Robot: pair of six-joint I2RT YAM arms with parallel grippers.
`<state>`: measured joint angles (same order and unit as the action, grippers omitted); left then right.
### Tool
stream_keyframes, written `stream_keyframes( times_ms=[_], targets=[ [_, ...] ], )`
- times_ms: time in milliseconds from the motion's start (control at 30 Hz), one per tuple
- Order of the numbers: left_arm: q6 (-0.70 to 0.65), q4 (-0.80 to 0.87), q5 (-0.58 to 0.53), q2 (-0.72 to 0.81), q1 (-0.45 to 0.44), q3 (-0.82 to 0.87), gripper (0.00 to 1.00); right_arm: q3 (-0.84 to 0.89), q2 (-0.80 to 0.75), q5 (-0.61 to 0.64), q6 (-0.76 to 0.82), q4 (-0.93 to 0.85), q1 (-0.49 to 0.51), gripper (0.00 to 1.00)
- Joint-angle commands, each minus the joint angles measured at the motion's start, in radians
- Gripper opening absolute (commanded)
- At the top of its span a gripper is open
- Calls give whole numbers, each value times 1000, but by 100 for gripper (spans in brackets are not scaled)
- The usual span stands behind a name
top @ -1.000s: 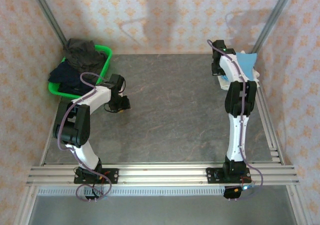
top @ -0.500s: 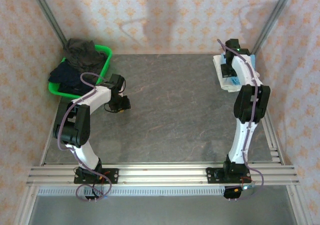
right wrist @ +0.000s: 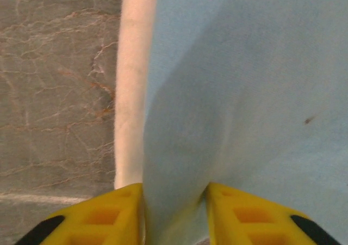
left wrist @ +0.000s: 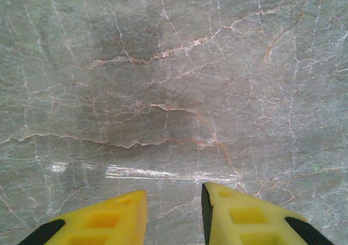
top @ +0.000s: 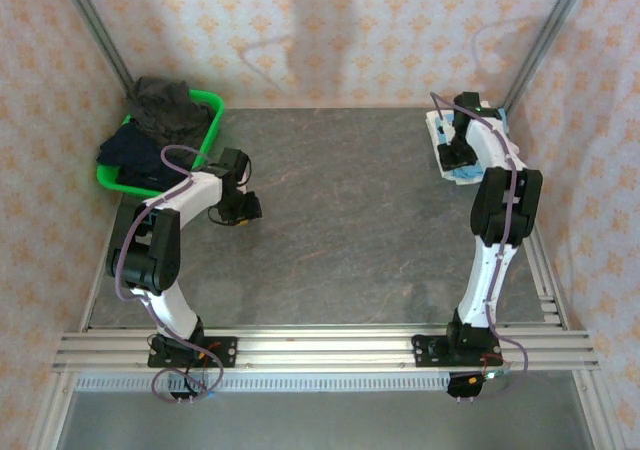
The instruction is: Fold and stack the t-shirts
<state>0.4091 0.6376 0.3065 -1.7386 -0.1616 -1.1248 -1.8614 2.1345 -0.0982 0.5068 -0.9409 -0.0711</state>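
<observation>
The blue shirt [right wrist: 244, 92] sits stacked on the cream shirt [right wrist: 133, 81], my right gripper [right wrist: 174, 189] astride its ridge, grip unclear, my left gripper [left wrist: 174, 193] parted and empty, and clothes [top: 165, 105] wait in the basket [top: 212, 120].

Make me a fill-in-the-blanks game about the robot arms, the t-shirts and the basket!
1. The basket holding the dark clothes is ___.
2. The left gripper has ___ between its fingers.
3. The t-shirt with a fold standing between the fingers of the right gripper is ___.

Missing words: green; nothing; blue.
</observation>
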Motion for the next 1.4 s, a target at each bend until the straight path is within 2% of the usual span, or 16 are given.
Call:
stream_keyframes(
  times_ms=[0,67,133,233,367,500,667,767,867,1000,1100,1167,1233,1267,1367],
  targets=[
    [-23,-6,0,1,10,5,33,-18,-71,-68,-52,-2,-2,44],
    [-21,-7,1,2,10,4,34,-4,-109,-110,-108,61,-2,46],
    [-21,-6,1,3,10,2,34,17,-118,-72,-200,161,-5,50],
    [-21,-3,3,10,10,4,34,-9,-54,41,-340,237,-21,50],
    [-15,-5,-2,36,10,14,35,-51,38,18,-463,250,-49,49],
    [3,-34,-8,99,10,32,42,-42,58,-31,-493,239,-48,57],
    [32,-97,-30,218,10,58,56,-9,-37,12,-522,204,-47,69],
    [57,-169,-99,335,10,101,67,166,-197,-13,-531,315,-42,81],
    [67,-285,-239,491,10,197,74,428,-383,-27,-530,487,-15,100],
    [-29,-501,-458,726,10,399,100,771,-637,53,-545,690,72,99],
    [-280,-716,-574,823,8,575,100,1038,-850,141,-569,906,142,99],
    [-364,-832,-667,834,14,671,100,1221,-972,173,-581,1091,148,99],
    [-447,-917,-656,814,32,748,100,1391,-1061,173,-531,1288,152,99],
    [-438,-921,-648,799,50,758,100,1443,-1076,203,-535,1351,152,99],
    [-404,-997,-567,718,110,789,100,1445,-1028,330,-559,1298,152,99]
  ],
)
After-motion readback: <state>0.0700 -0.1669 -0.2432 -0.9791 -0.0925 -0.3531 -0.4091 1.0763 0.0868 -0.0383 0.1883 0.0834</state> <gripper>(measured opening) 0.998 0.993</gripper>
